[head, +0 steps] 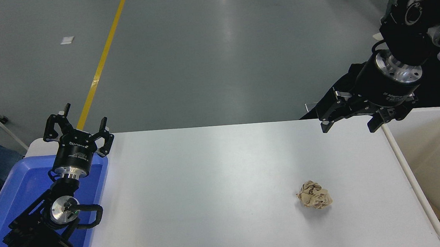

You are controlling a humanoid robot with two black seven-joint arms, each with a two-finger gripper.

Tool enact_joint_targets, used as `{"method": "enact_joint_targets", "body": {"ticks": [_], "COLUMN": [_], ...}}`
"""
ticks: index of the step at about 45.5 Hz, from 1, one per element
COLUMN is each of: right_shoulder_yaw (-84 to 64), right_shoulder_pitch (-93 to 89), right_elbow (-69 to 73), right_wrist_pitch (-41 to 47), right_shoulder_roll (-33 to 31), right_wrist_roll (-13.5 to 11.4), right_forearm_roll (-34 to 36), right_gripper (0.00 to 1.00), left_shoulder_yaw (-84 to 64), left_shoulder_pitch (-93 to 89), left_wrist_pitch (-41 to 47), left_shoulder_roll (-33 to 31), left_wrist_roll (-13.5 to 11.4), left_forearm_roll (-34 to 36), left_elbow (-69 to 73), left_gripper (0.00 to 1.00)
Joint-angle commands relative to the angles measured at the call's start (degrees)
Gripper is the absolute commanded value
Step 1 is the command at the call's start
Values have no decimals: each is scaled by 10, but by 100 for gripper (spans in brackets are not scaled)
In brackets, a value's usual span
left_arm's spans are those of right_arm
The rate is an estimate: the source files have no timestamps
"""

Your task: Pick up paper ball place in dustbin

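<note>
White rectangular table (209, 187): smooth matte top, spanning the middle of the head view.

Paper ball (314, 199): crumpled, roughly round wad of tan-brown paper, lying on the table's right half, toward the near edge. Nothing touches it. It sits well apart from both grippers and near, but clear of, the bin at the right.

Dustbin (404, 164): large cream-white rectangular plastic bin with a thick rounded rim and a deep beige interior, standing against the table's right end. A small brownish scrap shows low inside, at its near wall.

Right gripper (347, 123): black, on a silver-collared wrist, reaching in from the upper right. It hangs above the table's far right corner, just beside the dustbin's far rim. Fingers spread, holding nothing.

Left gripper (76, 134): black, parked at the lower left, pointing away from the camera. Fingers spread, holding nothing.

Shallow blue plastic tray (17, 190): lies at the table's left end, beneath the left arm.

Grey floor with a yellow line (101, 62) beyond the table.
</note>
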Motion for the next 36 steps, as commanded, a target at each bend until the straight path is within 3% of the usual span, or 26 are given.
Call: {"method": "enact_joint_targets", "body": {"ticks": [1, 36], "right_shoulder_yaw": [1, 15], "right_shoulder_pitch": [1, 1], "right_elbow": [0, -1], "right_wrist_pitch": [0, 0], "right_shoulder_roll": [0, -4], "right_wrist_roll": [0, 0], "right_forearm_roll": [0, 2], "right_gripper": [100, 100], "left_shoulder_yaw": [0, 0], "left_shoulder_pitch": [1, 1], "left_wrist_pitch": [0, 0], "left_shoulder_roll": [0, 0], "left_wrist_roll": [-1, -1], "left_forearm_roll": [0, 0], "left_elbow": [0, 0], "left_gripper": [98, 98]}}
